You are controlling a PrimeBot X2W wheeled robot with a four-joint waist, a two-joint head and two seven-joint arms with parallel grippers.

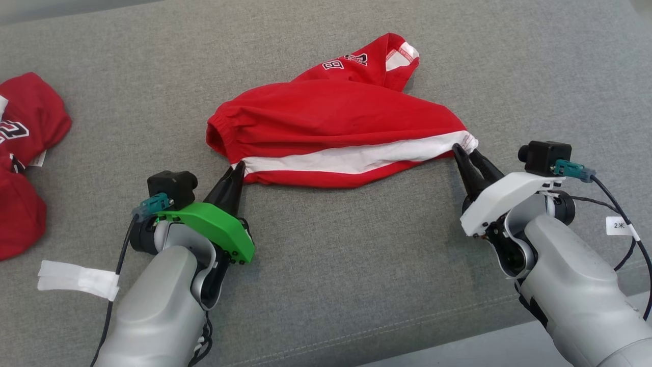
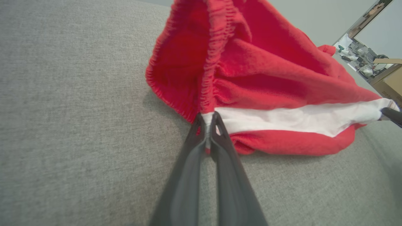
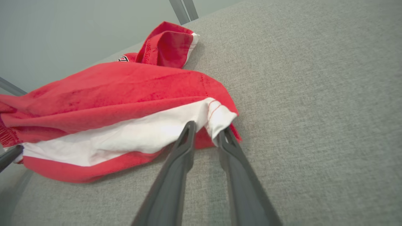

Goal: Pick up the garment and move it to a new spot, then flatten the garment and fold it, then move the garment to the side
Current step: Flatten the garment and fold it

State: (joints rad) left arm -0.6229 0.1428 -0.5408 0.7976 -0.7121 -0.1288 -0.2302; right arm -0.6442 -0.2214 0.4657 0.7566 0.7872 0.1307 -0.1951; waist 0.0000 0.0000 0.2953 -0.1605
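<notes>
The garment [image 1: 336, 122] is a pair of red shorts with a white side stripe, lying bunched on a grey fabric surface [image 1: 356, 265]. My left gripper [image 1: 238, 168] is shut on the waistband end of the stripe; in the left wrist view the cloth [image 2: 267, 78] is pinched between my left gripper's [image 2: 207, 114] tips. My right gripper [image 1: 464, 150] is at the hem end of the stripe. In the right wrist view my right gripper [image 3: 205, 128] stands astride the hem corner of the garment [image 3: 125, 91], jaws still apart with cloth between them.
Another red garment [image 1: 25, 153] lies at the far left edge. A strip of white tape [image 1: 76, 279] is near my left forearm. The surface's front edge [image 1: 458, 331] runs below my right arm. A cardboard box [image 2: 389, 81] stands beyond the right side.
</notes>
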